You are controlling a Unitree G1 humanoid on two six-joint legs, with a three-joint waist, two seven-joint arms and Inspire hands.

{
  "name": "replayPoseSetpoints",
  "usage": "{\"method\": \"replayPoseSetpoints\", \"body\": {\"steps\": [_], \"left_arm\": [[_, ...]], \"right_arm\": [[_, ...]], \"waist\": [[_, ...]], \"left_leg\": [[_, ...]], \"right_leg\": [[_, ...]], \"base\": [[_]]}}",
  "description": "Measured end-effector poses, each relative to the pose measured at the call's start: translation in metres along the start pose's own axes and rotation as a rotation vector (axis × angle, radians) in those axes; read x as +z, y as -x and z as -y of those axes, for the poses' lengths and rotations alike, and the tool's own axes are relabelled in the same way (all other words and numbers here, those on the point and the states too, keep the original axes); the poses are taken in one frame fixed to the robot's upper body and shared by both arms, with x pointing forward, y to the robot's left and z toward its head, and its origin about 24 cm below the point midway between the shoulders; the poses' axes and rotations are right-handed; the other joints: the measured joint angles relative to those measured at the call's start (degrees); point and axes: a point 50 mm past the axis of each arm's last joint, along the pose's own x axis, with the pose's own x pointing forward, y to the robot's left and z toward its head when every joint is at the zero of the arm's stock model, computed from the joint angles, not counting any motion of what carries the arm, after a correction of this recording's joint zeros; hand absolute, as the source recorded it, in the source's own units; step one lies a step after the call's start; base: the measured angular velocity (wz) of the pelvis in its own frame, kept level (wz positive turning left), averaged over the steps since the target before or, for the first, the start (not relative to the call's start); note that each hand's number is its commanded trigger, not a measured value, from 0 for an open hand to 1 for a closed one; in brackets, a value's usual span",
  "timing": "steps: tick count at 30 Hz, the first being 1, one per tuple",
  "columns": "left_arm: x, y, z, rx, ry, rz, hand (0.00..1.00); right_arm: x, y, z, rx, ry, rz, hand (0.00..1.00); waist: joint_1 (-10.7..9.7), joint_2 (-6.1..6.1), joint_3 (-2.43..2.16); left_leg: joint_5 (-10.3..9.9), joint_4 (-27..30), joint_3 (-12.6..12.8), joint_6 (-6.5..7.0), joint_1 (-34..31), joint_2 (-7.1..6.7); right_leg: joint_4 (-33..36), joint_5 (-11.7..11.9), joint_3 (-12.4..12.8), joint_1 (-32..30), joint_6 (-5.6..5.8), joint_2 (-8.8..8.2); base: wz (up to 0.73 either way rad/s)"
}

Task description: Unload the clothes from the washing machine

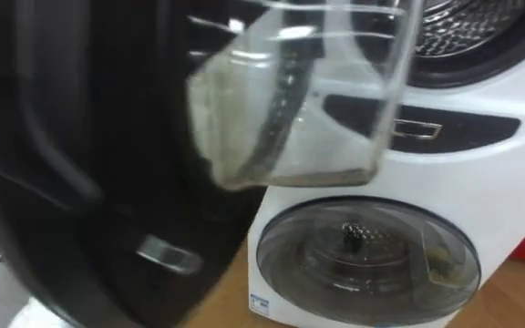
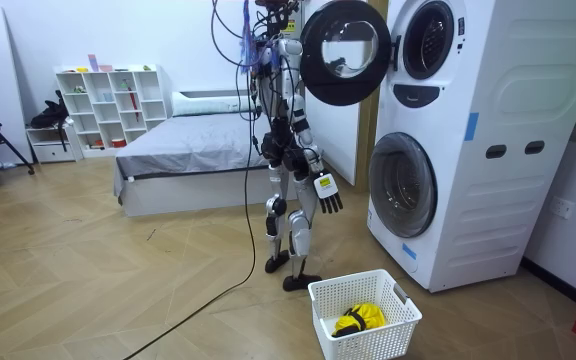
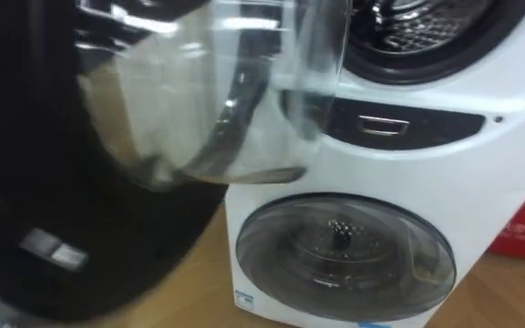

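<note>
Your right hand [image 2: 328, 194] hangs by your thigh, fingers loose and straight, holding nothing, as you stand at the stacked machines with the upper door [image 1: 108, 164] wide open across your left and its drum [image 1: 468, 23] gaping at the upper right. One yellow garment [image 2: 358, 318] lies in the white basket [image 2: 320, 298] on the floor by your feet (what else sits in the drum you cannot tell from here). Expect any cloth to be light, limp and quick to slip or trail, so bunch a thick fold from its middle rather than pinch a hem.
</note>
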Motion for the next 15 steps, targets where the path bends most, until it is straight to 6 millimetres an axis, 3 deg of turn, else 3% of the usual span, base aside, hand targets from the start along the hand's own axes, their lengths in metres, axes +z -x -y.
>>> {"method": "replayPoseSetpoints", "body": {"steps": [6,12,15], "left_arm": [[-0.004,0.004,0.033,-0.267,0.166,-0.015,0.0],[-0.022,0.01,0.053,-0.404,0.285,-0.101,0.0],[-0.024,0.012,0.061,-0.449,0.295,-0.114,0.0]], "right_arm": [[0.01,-0.002,-0.009,0.027,0.044,0.035,0.0],[0.02,-0.003,-0.017,0.062,0.086,0.065,0.0],[0.021,-0.003,-0.021,0.079,0.112,0.067,0.0]], "waist": [[-0.42,-0.12,0.08],[-1.71,0.21,0.12],[-1.94,0.2,0.37]], "left_leg": [[-0.13,-0.22,0.91,-1.01,0.63,0.51],[-0.5,-0.19,1.93,-2.09,1.29,1.27],[-0.71,-0.17,1.69,-2.51,1.45,1.56]], "right_leg": [[-0.15,-0.92,0.2,0.04,0.01,0.6],[-0.78,-1.3,0.7,0.28,-0.82,1.62],[-0.83,-1.46,1.7,0.02,-1.07,2.17]], "base": [[-0.11],[-0.13],[-0.18]]}}
